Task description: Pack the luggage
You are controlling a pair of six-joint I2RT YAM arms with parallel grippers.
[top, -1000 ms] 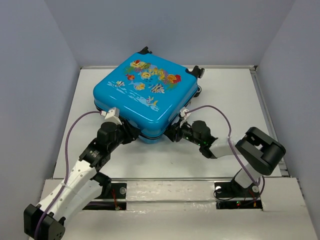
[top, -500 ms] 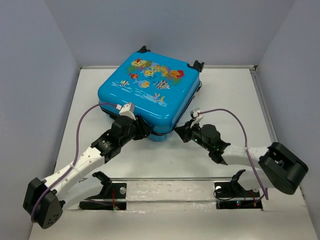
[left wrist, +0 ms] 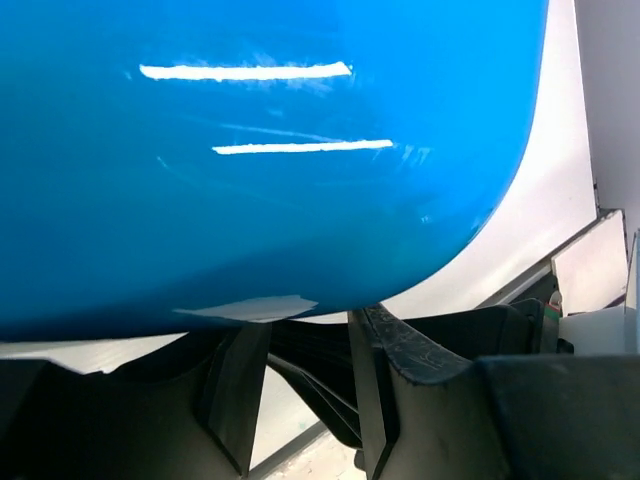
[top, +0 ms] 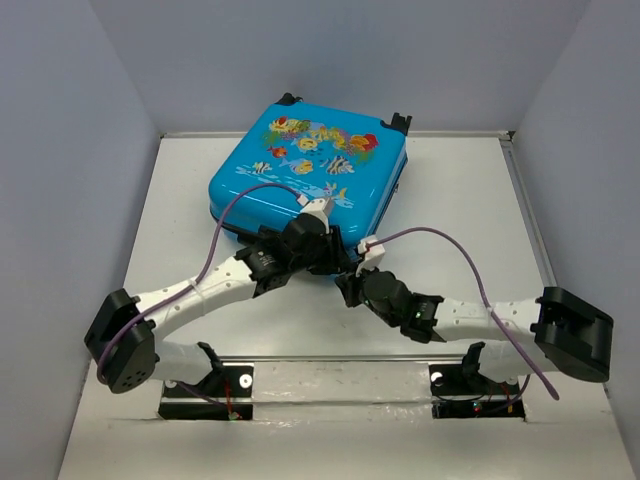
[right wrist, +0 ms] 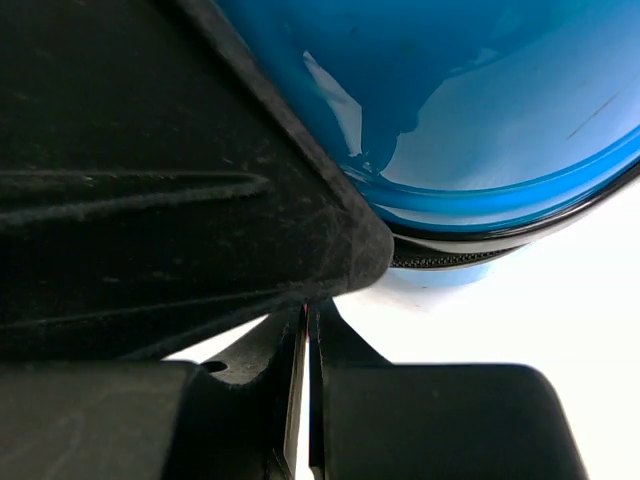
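Blue luggage [top: 310, 180] lies closed by the table's [top: 460, 200] back edge, open tabletop rightward. Beside it, left gripper [left wrist: 305, 330] seems parted, right gripper [right wrist: 307, 310] pinched closed.

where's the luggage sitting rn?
Top view: the luggage lies fish side up, far centre of the table; left tool and right tool at its near corner.

The luggage [top: 310, 175] lies flat at the far centre of the table [top: 460, 220]. The left gripper [top: 325, 250] meets its near corner, with the right gripper [top: 350, 283] just beside it.
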